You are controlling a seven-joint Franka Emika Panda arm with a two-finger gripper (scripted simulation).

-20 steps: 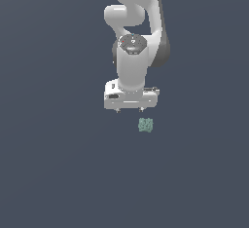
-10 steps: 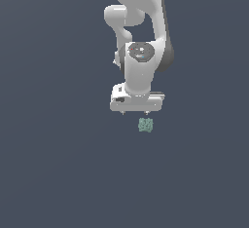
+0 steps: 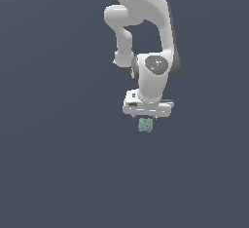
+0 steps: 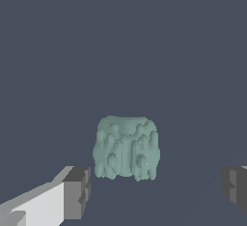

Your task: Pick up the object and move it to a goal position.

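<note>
Object: pale teal-green lump with a bumpy surface, resting on the plain dark table, free of contact.
Pincer: spread wide, holding nothing; grey fingertips stand well to either side of the lump, as the wrist view shows.
Arm placement: white pincer body hangs directly above the lump in the exterior view, likely lined up for a straight descent to straddle it.
Goal position: no marker visible.
Writing, labels: none legible on arm, lump or table.

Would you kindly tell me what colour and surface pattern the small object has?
The object is pale teal-green with a mottled, bumpy surface, clearest in the wrist view.
</note>
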